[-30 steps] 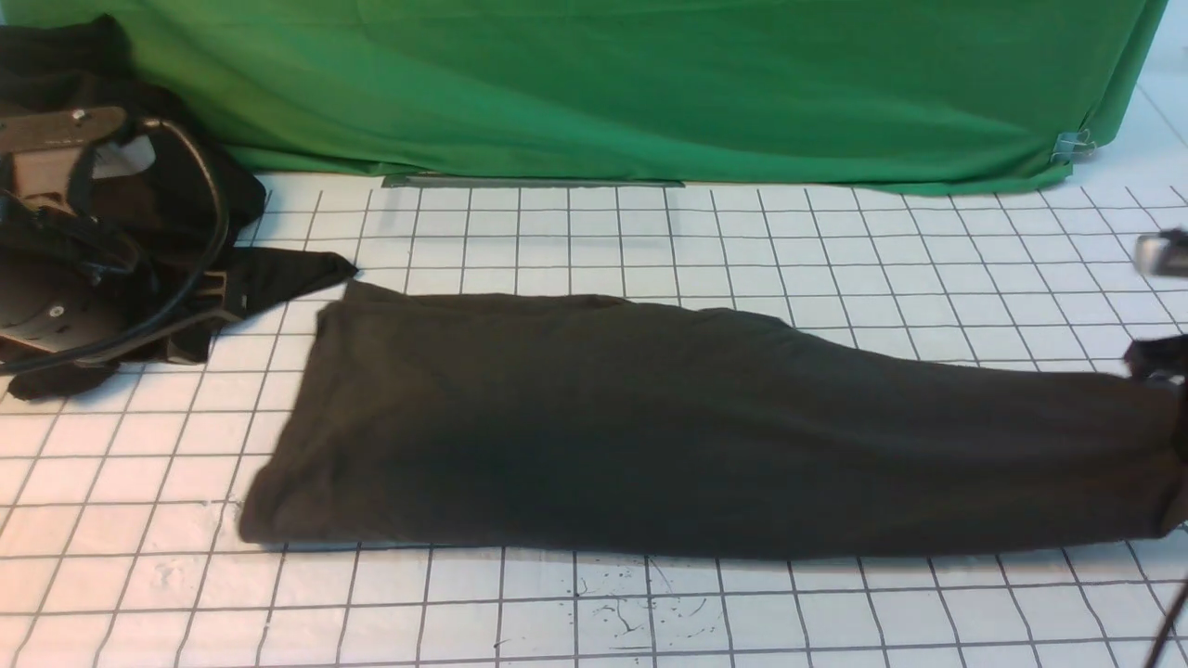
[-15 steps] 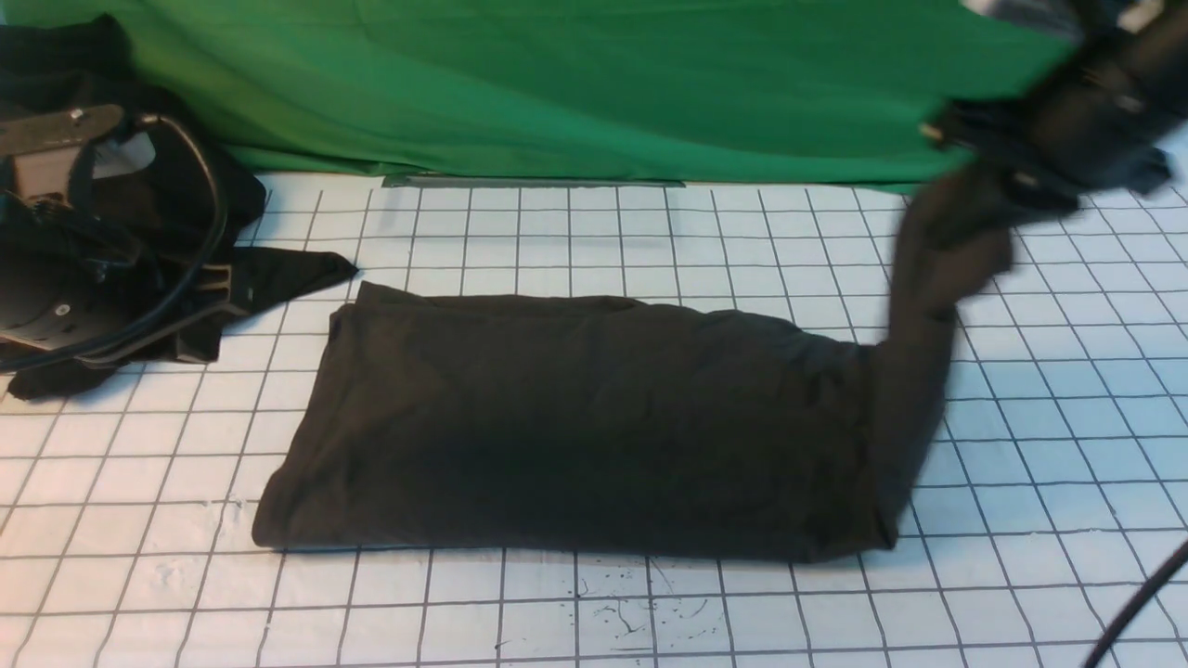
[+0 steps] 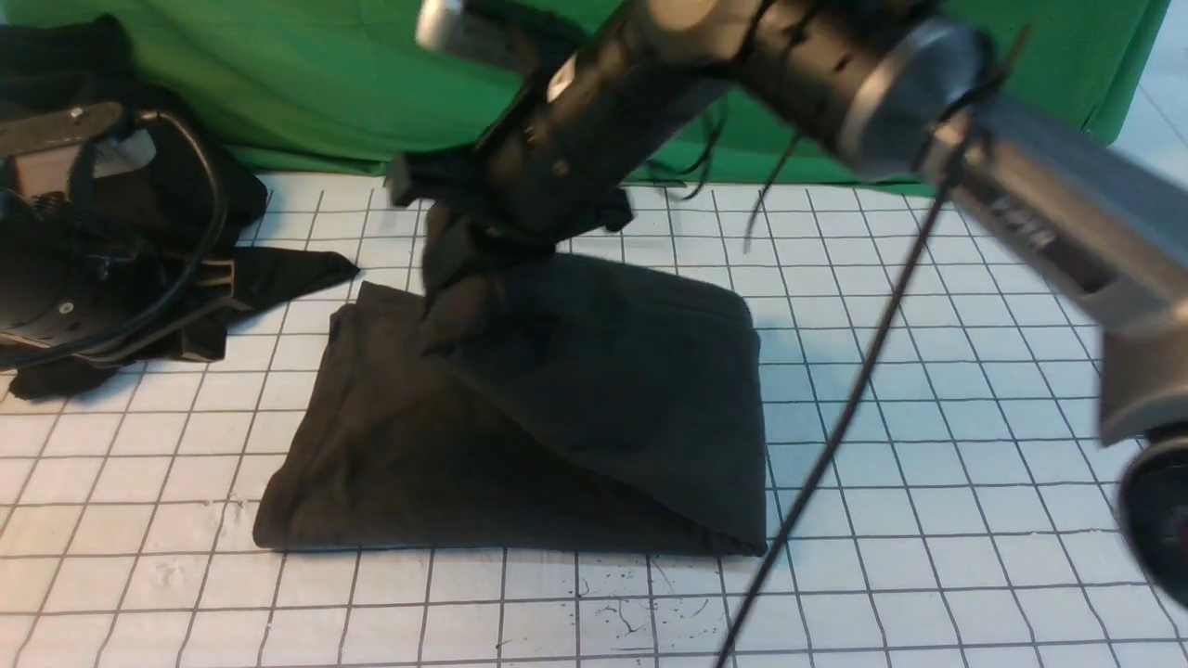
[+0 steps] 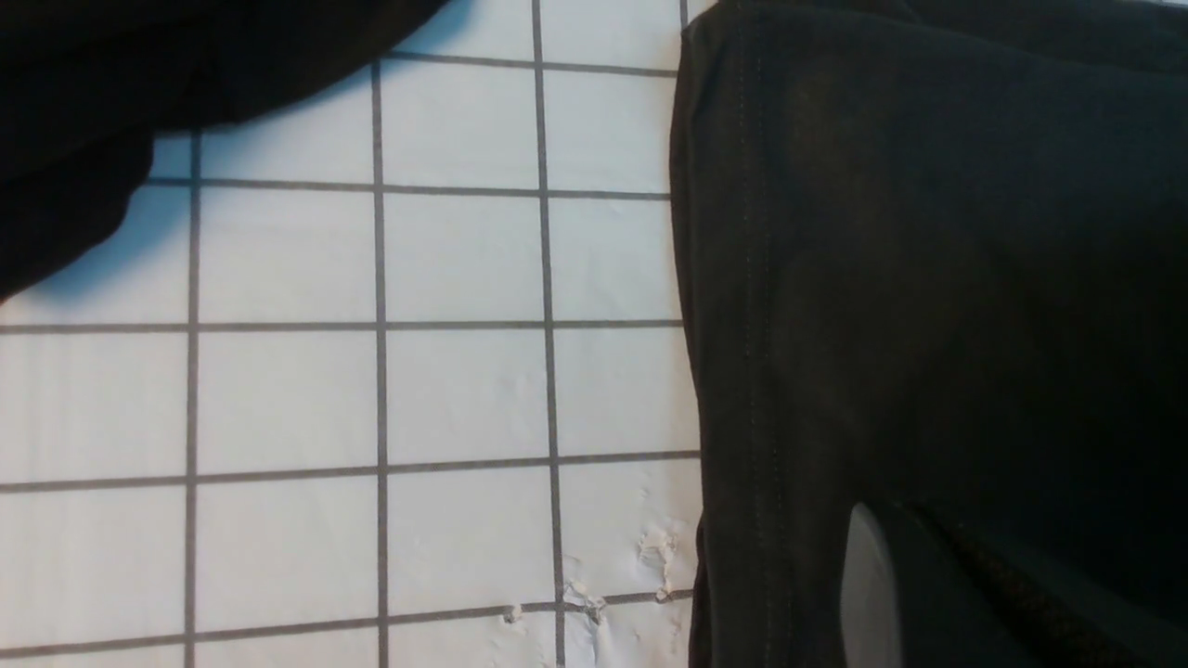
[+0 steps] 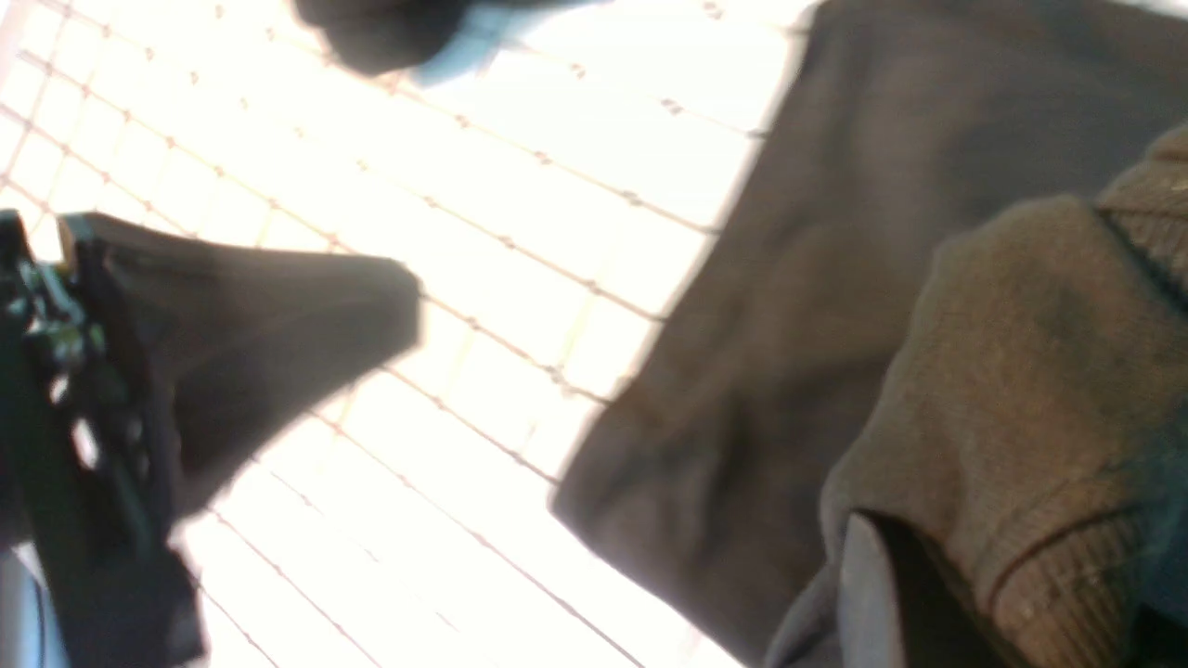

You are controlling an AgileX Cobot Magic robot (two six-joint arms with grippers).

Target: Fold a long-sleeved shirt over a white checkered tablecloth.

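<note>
This looks like a robotics lab rigged for recording, not anyone's home. The work surface is a white checkered tablecloth, its plain grid marked with black ink specks near its front edge. A green cloth backdrop hangs along its far edge. Over it reaches the black-and-silver right robot arm, trailing a loose cable. The left robot arm sits at its left side.
</note>
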